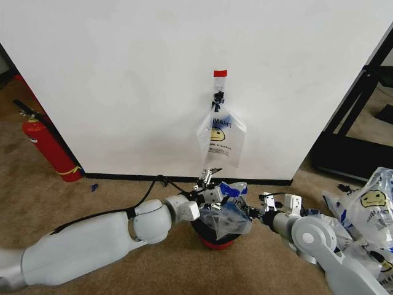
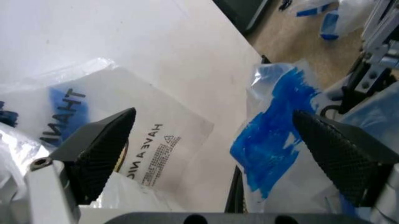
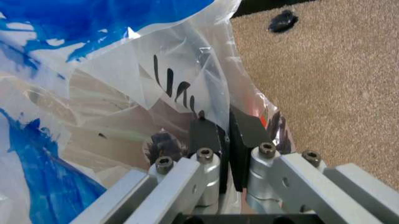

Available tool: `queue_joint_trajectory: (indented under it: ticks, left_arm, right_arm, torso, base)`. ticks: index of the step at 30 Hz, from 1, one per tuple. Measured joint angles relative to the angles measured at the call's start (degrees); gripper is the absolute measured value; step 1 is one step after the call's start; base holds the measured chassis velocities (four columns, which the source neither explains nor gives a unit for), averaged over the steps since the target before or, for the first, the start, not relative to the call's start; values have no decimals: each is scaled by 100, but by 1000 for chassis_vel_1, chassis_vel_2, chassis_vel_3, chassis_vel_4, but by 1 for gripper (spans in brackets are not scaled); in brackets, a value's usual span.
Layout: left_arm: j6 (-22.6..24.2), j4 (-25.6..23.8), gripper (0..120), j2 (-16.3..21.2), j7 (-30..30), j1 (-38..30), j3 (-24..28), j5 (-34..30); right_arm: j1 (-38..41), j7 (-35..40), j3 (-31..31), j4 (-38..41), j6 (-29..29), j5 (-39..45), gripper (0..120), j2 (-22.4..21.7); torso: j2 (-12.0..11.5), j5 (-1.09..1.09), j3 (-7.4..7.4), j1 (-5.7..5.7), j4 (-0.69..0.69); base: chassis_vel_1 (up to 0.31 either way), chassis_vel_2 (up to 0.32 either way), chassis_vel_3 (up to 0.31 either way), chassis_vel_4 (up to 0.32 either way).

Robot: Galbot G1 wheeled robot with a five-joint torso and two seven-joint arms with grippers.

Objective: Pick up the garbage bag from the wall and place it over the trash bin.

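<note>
Fire extinguisher (image 1: pixel 46 149) far left, bag heap (image 1: pixel 368 215) right.

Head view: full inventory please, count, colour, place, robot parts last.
bag: 1, translucent white with blue print, draped over the bin.
bin: 1, black with red base, on the carpet before the wall, between the two end effectors.
wall: 1, white panel with black base strip, behind the bin.
hanging bag: 1, whitish with yellow smiley, on the wall hook under the red tape.
red tape: 1, red, on the wall above the hook.
bag heap: several, whitish with smileys, on the floor at far right.
extinguisher: 1, red, standing by the wall's left edge.
left end effector: open, at the bag's wall side.
right end effector: shut on the bag's plastic, at the bin's right.
</note>
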Motion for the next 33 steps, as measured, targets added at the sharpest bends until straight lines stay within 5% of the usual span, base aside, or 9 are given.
queue_joint_trajectory:
  ticks: [19,28,33]
  left_arm:
    - [-250,375,96,-22,51,-6,147,484]
    - [-400,358,69,-144,49,-4,215,316]
    - [-493,445,45,-193,63,-18,231,289]
  right_arm:
    - [90,0,-59,8,21,35,0,-22]
    - [85,-5,-54,23,17,47,0,-45]
    - [97,5,-67,40,12,43,0,-42]
  torso:
    - [0,0,0,0,0]
    - [0,0,0,0,0]
    - [0,0,0,0,1]
  base:
    - [0,0,0,0]
    - [0,0,0,0]
    - [0,0,0,0]
